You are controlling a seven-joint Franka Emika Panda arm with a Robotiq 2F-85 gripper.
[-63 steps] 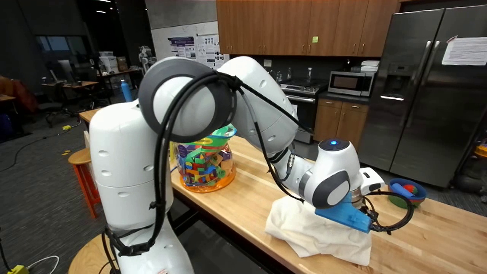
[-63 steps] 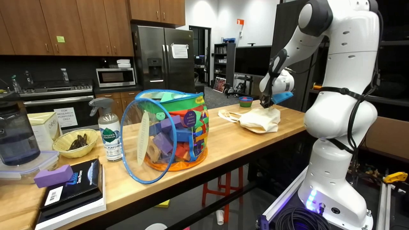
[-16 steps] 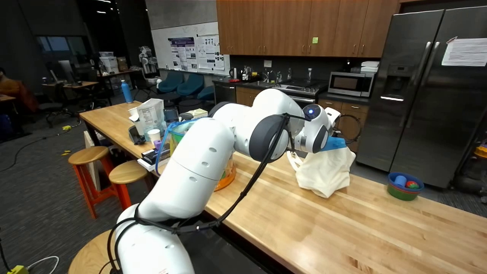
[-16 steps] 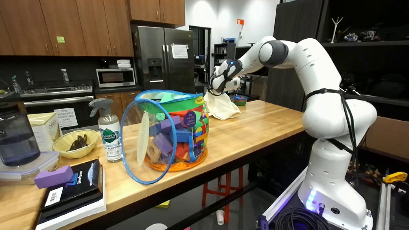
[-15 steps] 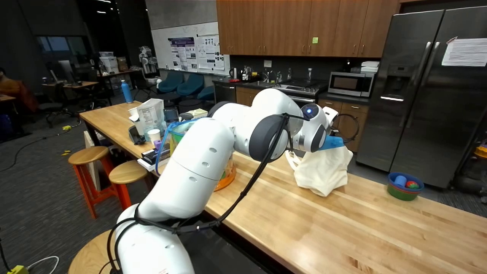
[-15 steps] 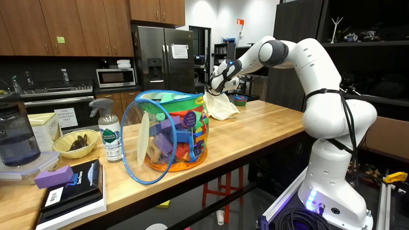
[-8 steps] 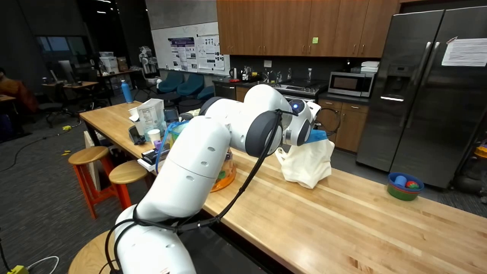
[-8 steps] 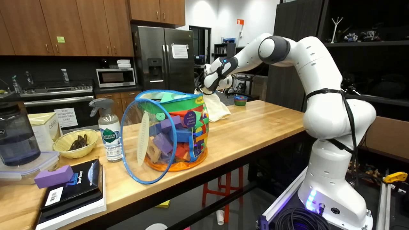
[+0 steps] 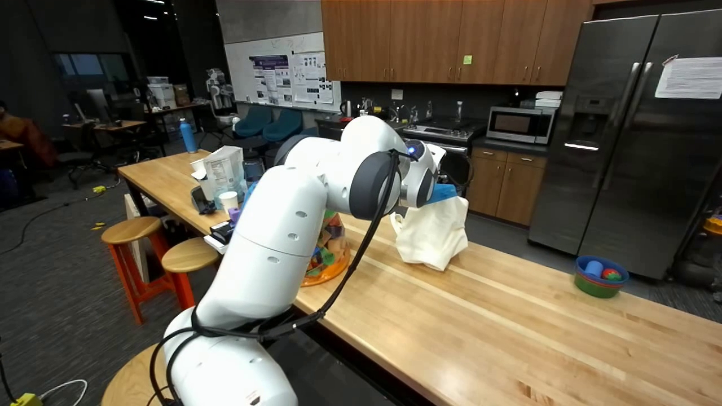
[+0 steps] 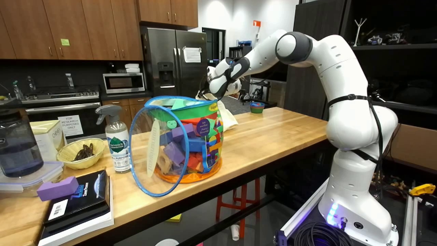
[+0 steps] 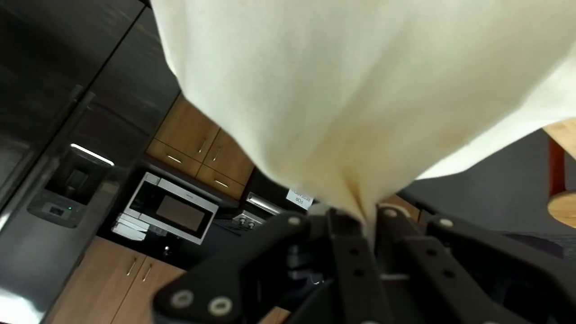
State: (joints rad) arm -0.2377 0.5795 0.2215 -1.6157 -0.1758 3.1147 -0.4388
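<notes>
A cream-white cloth bag hangs bunched from my gripper, which is shut on a pinched fold of it. The cloth fills the upper middle of the wrist view. The bag's lower edge is at the table's far side in an exterior view; I cannot tell whether it touches the wood. A loose handle strap shows at its side. In an exterior view the bag is partly hidden behind a clear bag of coloured blocks. The fingertips are hidden in both exterior views.
The block bag stands beside my arm. Nested bowls holding small items stand at the table's far end. A spray bottle, a yellow basket and a purple block on a dark box are on the near end.
The cloth bag lay on the table under my gripper; it is now held up. Gripper and bag have moved left in both exterior views, across the table toward the kitchen side.
</notes>
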